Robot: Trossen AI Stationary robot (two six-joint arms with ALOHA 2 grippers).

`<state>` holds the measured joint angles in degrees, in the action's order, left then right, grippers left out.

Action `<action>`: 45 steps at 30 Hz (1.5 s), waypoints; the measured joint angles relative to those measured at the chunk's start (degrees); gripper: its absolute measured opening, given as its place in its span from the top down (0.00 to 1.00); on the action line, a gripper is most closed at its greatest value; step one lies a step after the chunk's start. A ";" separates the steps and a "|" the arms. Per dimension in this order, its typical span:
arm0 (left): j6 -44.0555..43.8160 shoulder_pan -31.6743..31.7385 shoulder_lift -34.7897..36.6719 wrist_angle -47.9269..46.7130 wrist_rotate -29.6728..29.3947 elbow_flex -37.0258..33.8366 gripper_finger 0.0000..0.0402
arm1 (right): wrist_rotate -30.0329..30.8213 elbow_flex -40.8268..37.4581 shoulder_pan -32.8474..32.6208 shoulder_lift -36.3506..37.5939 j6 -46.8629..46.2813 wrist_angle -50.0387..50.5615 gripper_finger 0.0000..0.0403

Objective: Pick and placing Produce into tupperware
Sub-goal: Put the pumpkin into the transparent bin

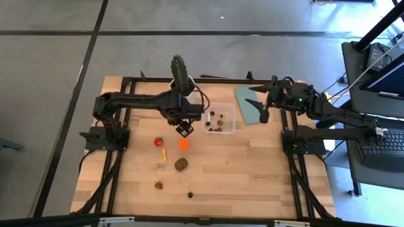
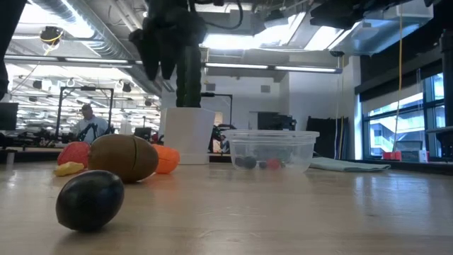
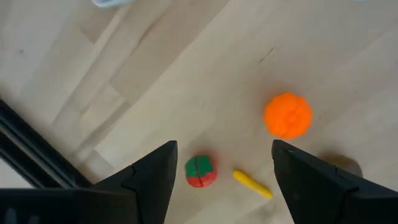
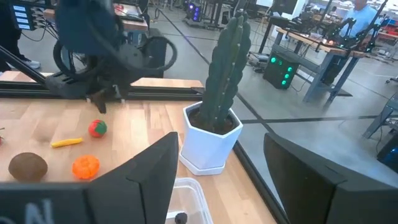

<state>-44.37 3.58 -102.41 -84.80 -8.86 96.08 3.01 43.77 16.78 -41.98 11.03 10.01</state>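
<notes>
Clear plastic marked the tupperware (image 1: 219,119) in the high view, already holding a few small fruits, with the left gripper (image 1: 184,130) hanging just beside its wall and just above the orange ball (image 1: 184,144); a strawberry (image 1: 158,142), a yellow stick (image 1: 164,154), a brown oval (image 1: 181,164), another strawberry (image 1: 158,185) and a dark berry (image 1: 190,195) lay spread over the wooden surface (image 1: 252,183), while the right gripper (image 1: 263,107) waited over the blue-grey cloth (image 1: 246,101), jaws open. In the low view the dark berry (image 2: 90,200) and brown oval (image 2: 123,157) sat nearest, the tupperware (image 2: 270,150) beyond, next to the cactus pot (image 2: 188,134). In the left wrist view the jaws stood apart and empty, high above the surface; the strawberry (image 3: 200,171) and stick (image 3: 252,184) showed between them, the orange ball (image 3: 287,116) farther ahead. These toys looked light, hard and prone to roll, so a hold across the ball's middle seemed best. The right wrist view showed the cactus (image 4: 226,68) and the left arm beyond.
</notes>
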 joint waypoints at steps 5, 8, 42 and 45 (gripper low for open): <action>-1.09 -1.44 -0.18 6.98 -0.48 -4.07 0.38 | 0.00 0.00 0.00 -0.02 0.00 -0.01 0.41; -3.15 -1.95 -0.20 10.50 1.36 -6.24 0.38 | -0.02 0.00 0.00 -0.02 -0.02 -0.16 0.41; 1.05 -1.23 -0.25 22.80 10.46 -14.59 0.25 | 0.00 0.00 0.00 -0.02 0.20 -1.65 0.41; 0.84 -1.26 -0.25 22.29 10.46 -14.59 0.25 | 0.00 0.00 0.00 -0.02 0.35 -1.65 0.41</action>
<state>-43.53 2.33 -102.65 -62.52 1.61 81.49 3.01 43.77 16.78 -42.00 11.38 8.36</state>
